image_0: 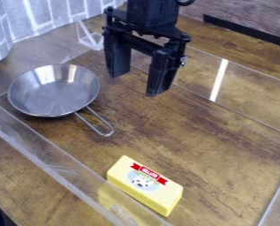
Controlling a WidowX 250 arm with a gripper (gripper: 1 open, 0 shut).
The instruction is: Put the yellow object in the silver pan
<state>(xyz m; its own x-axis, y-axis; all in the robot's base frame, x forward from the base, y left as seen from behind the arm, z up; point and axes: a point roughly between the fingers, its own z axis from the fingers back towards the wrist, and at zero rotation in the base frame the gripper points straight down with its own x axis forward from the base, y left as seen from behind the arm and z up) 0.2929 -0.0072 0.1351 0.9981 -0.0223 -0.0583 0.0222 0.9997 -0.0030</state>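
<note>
Gripper (145, 81) at upper centre, jaws wide apart above the counter (208, 134); yellow block (145, 186) at lower centre, silver pan (54, 91) at left.

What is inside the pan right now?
Nothing is visible inside the pan; its bare metal bottom shows. The yellow block lies outside it, on the table. What lies under the pan is hidden.

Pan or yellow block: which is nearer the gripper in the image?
The silver pan, left of the gripper; the yellow block lies farther off, at the bottom.
</note>
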